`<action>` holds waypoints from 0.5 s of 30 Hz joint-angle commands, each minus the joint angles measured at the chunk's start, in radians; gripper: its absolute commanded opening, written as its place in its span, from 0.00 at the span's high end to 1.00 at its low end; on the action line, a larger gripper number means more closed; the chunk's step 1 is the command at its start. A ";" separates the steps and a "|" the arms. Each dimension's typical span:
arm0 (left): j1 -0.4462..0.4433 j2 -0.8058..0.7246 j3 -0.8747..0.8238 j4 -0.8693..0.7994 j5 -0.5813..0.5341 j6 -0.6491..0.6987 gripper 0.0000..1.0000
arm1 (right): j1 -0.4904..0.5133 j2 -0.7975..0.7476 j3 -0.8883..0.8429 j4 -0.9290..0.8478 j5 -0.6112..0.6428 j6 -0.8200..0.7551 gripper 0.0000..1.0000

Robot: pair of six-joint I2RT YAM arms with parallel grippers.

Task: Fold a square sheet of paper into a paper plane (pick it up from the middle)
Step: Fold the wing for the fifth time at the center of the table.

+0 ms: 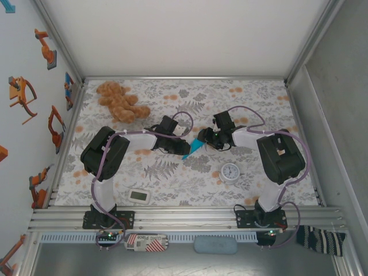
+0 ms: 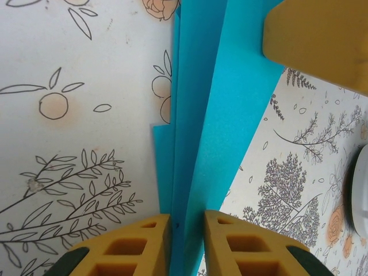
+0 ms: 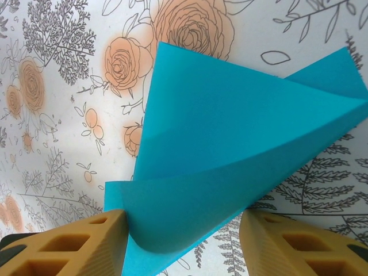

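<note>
Sitting pinched in the left end effector [image 2: 187, 217], the paper plane [image 2: 201, 115].

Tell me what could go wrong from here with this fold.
The right hand stands open around a bowed, uncreased flap of the blue paper; closing now would likely crush in a stray crease.
The left hand pinches the folded layers at one end only; a pull could slip or tear them.
The two hands sit close together, so they may bump.

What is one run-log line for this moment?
phase: folding | left tool: shut on blue paper | right tool: open around its curled part | paper state: partly folded, not yet a plane
</note>
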 commanded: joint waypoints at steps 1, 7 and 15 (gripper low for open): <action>-0.009 0.076 -0.016 -0.089 -0.060 -0.006 0.76 | 0.009 -0.018 -0.033 -0.018 0.056 -0.029 0.46; -0.009 0.078 -0.012 -0.101 -0.067 -0.007 0.77 | 0.007 -0.188 -0.077 -0.026 0.115 -0.047 0.45; -0.009 0.080 -0.010 -0.101 -0.068 -0.013 0.77 | 0.035 -0.254 -0.136 0.083 0.001 -0.097 0.65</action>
